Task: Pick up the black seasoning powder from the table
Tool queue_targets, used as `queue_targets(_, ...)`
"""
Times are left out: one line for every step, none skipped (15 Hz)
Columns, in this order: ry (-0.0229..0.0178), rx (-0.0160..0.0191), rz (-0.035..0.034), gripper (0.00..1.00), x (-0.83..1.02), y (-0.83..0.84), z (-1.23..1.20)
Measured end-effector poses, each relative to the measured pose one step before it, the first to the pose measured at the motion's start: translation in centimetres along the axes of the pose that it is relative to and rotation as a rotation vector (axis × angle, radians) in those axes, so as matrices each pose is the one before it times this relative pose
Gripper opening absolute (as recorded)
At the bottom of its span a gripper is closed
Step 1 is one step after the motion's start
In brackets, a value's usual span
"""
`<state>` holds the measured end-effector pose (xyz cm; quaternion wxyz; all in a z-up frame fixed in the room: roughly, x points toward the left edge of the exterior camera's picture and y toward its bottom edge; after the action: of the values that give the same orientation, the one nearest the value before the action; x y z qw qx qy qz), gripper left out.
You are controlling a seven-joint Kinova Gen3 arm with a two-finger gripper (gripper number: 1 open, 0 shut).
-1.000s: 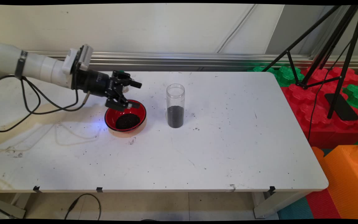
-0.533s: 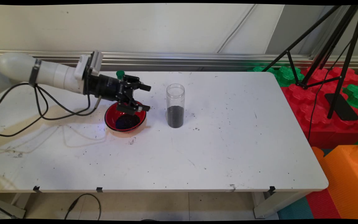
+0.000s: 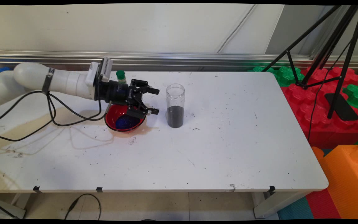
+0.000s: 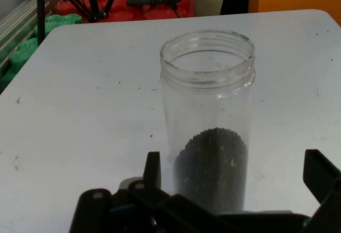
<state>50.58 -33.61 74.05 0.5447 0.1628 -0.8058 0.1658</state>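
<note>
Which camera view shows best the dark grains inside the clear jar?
The hand view: the clear jar is close, its dark grains distinct. The main view shows the jar small, beside the gripper.

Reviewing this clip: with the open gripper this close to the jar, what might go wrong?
The clear jar is tall, narrow, uncapped and partly filled with dark grains; a glancing touch from the gripper might tip it and spill them. The arm also hangs low over the red bowl, so its cables might snag the rim.
</note>
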Motion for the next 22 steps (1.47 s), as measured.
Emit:
queue_targets(0.00397,-0.00011,-0.00082,1.00,-0.216,-0.004,0.380)
queue_targets(0.00233,0.00008,0.00005,1.00,-0.150,-0.007,0.250)
queue_targets(0.00190,0.00006,-0.00023,1.00,-0.151,0.003,0.237)
queue_targets(0.00140,-0.00043,-0.00007,1.00,-0.154,0.002,0.239)
queue_targets(0.00132,0.00046,-0.00029,1.00,-0.142,-0.011,0.242)
queue_targets(0.00117,0.00106,-0.00034,1.00,-0.138,-0.017,0.222)
queue_targets(0.00135,0.00074,-0.00058,1.00,-0.131,-0.007,0.225)
queue_targets(0.00165,0.00092,-0.00060,1.00,-0.118,-0.015,0.219)
queue_targets(0.00232,0.00075,-0.00025,1.00,-0.126,-0.008,0.270)
queue_targets(0.00161,0.00025,-0.00028,1.00,-0.079,-0.007,0.177)
queue_targets(0.00167,0.00064,-0.00022,1.00,-0.093,-0.014,0.216)
queue_targets(0.00177,0.00086,-0.00067,1.00,-0.088,-0.014,0.205)
queue_targets(0.00140,0.00051,-0.00027,1.00,-0.090,-0.008,0.203)
queue_targets(0.00101,0.00026,0.00000,1.00,-0.086,-0.016,0.201)
queue_targets(0.00082,-0.00033,-0.00023,1.00,-0.095,0.000,0.198)
queue_targets(0.00037,-0.00033,0.00005,1.00,-0.098,0.003,0.190)
queue_targets(0.00020,0.00015,-0.00065,1.00,-0.146,0.004,0.251)
queue_targets(0.00011,0.00019,-0.00115,1.00,-0.128,-0.005,0.218)
queue_targets(-0.00002,0.00013,-0.00089,1.00,-0.083,-0.003,0.146)
queue_targets(0.00005,-0.00019,-0.00172,1.00,-0.160,-0.009,0.290)
queue_targets(0.00016,-0.00029,-0.00087,1.00,-0.074,-0.006,0.141)
queue_targets(0.00009,0.00002,-0.00089,1.00,-0.106,-0.029,0.224)
